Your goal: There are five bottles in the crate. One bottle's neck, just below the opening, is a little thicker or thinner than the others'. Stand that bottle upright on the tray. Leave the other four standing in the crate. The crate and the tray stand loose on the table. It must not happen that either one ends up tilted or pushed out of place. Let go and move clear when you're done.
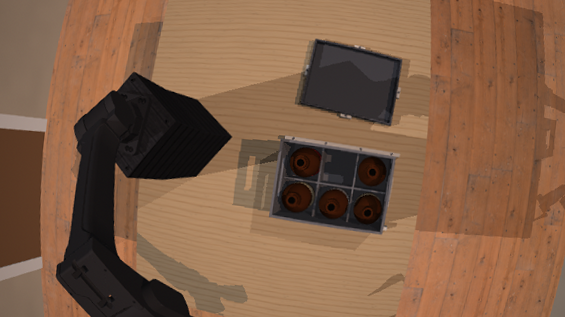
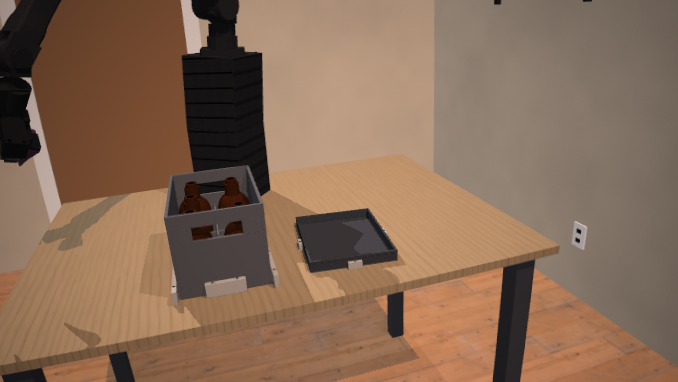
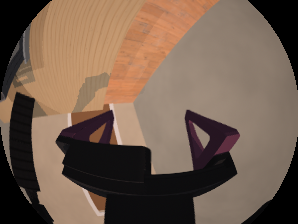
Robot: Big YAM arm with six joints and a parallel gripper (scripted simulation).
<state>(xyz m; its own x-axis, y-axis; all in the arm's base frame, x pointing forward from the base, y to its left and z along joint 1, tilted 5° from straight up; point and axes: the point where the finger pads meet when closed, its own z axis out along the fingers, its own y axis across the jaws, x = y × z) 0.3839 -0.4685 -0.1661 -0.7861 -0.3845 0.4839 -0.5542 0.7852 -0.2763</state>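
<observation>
A grey crate (image 1: pixel 333 185) with six cells stands mid-table and holds five brown bottles, all upright: two in the far row (image 1: pixel 305 162) (image 1: pixel 372 171) and three in the near row (image 1: pixel 296 196) (image 1: pixel 334 204) (image 1: pixel 367 208). The far middle cell (image 1: pixel 338 166) is empty. I cannot tell any difference between the necks from here. The dark tray (image 1: pixel 351 81) lies empty beside the crate. In the exterior view, the crate (image 2: pixel 220 235) and the tray (image 2: pixel 345 239) also show. My gripper (image 3: pixel 149 113) is open and empty. It hangs off the table's side, far from the crate.
The arm's tall black ribbed base block (image 2: pixel 225 120) stands on the table right behind the crate. The arm (image 1: pixel 95 227) folds along the table's edge. A wall with a socket (image 2: pixel 579 235) is past the table's far side.
</observation>
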